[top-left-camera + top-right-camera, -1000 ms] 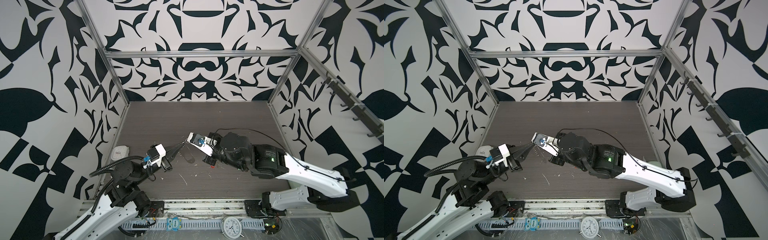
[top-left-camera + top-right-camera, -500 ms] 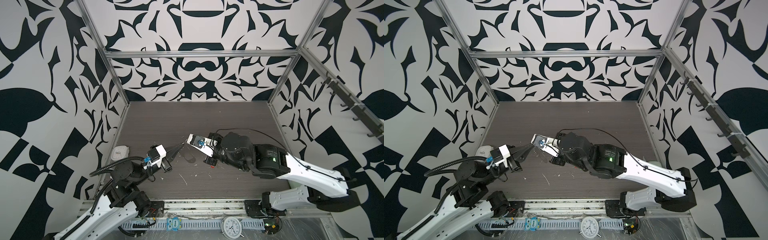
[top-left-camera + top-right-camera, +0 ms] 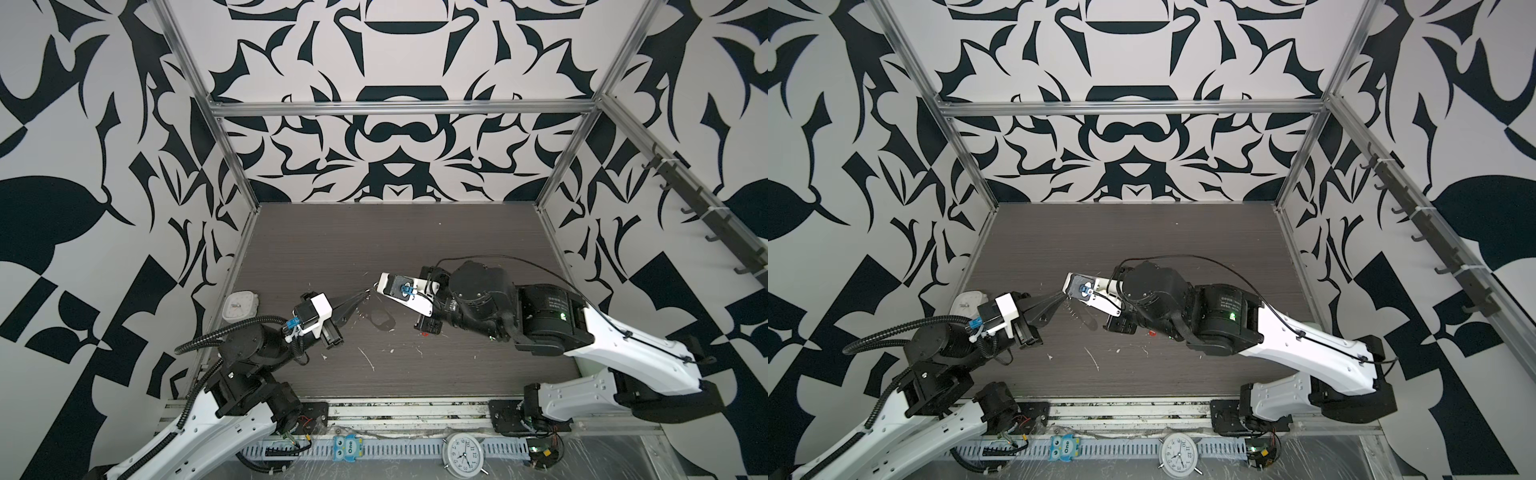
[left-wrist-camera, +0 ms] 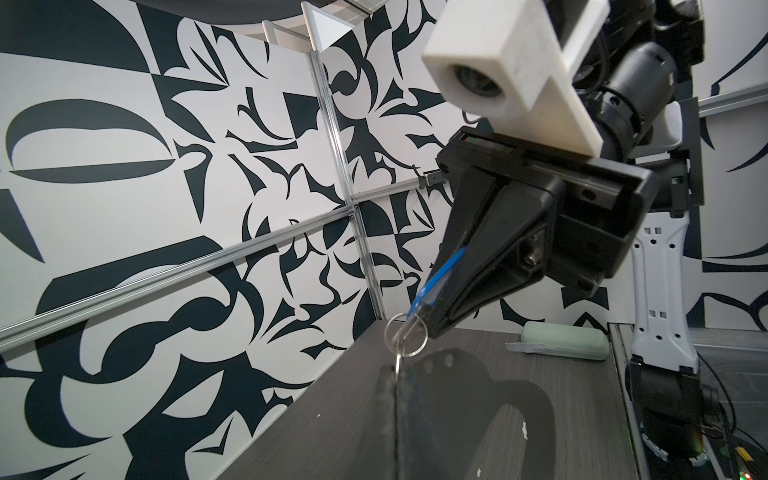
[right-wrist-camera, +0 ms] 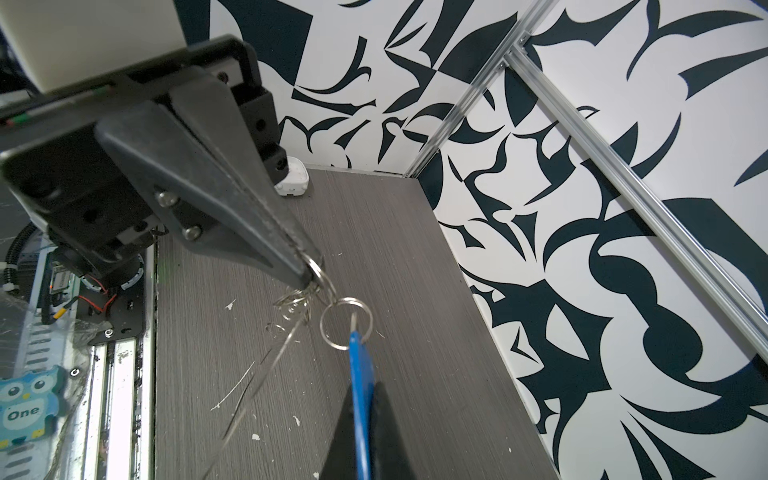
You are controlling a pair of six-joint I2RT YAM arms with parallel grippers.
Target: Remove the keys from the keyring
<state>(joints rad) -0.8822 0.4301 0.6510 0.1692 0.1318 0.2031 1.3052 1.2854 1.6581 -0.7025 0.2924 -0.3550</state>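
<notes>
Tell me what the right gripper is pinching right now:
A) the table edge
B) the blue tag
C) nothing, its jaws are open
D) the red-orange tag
B: in the right wrist view the blue tag runs straight in between the closed fingertips of the right gripper, and the left wrist view shows the same pinch from the other side.

A white square clock (image 3: 240, 306) is set at the surface's (image 3: 415, 241) left edge; round alarm clock (image 3: 461, 450), blue owl (image 3: 347, 448) placed beyond near edge.
</notes>
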